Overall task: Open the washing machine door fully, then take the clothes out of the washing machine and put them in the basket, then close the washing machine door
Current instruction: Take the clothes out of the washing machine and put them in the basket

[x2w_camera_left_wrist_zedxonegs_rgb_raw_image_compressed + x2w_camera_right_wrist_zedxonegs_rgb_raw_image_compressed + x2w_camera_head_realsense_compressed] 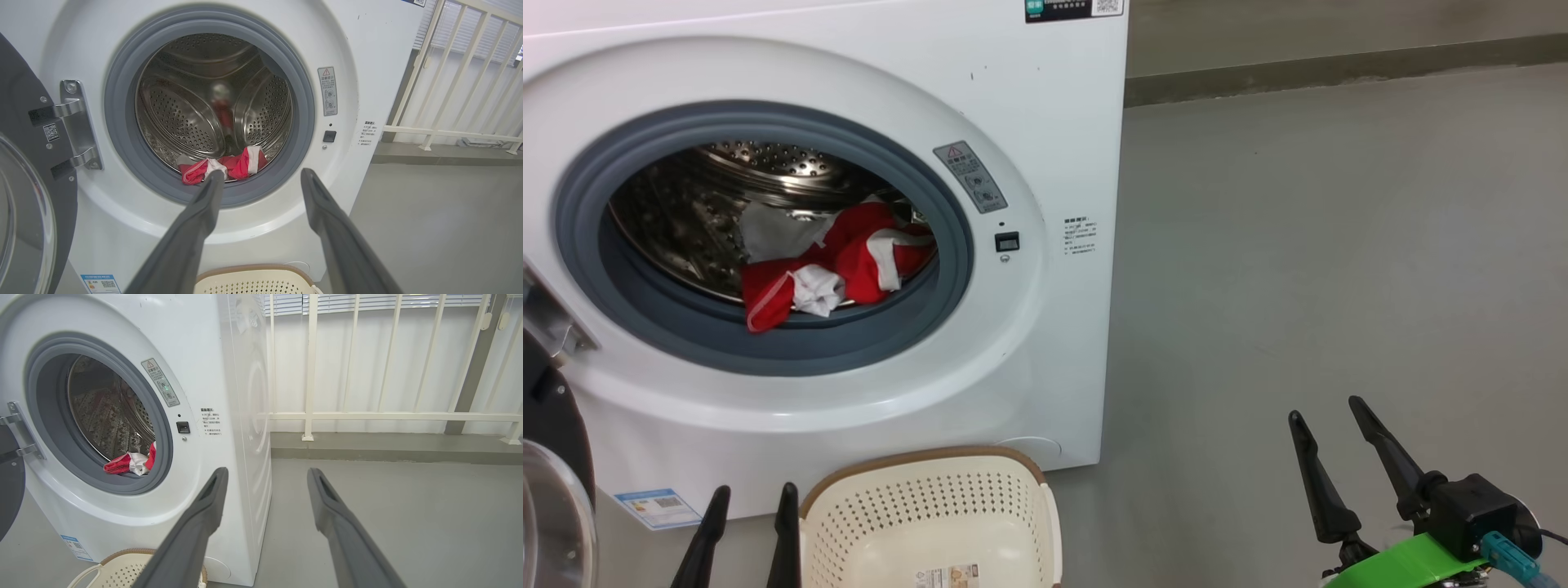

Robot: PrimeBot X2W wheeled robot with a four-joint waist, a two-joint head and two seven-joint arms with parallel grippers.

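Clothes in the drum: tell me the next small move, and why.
Probably reach the left gripper to the clothes: the washing machine door stands open, the clothes lie just inside, this gripper is open, pointed at them, and the basket sits below.

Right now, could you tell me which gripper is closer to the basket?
The left gripper: its fingers rise beside the basket rim, while the right gripper stands apart over the floor.

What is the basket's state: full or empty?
Empty, as far as visible: the basket has a bare floor with just a sticker; the red clothes lie in the drum.
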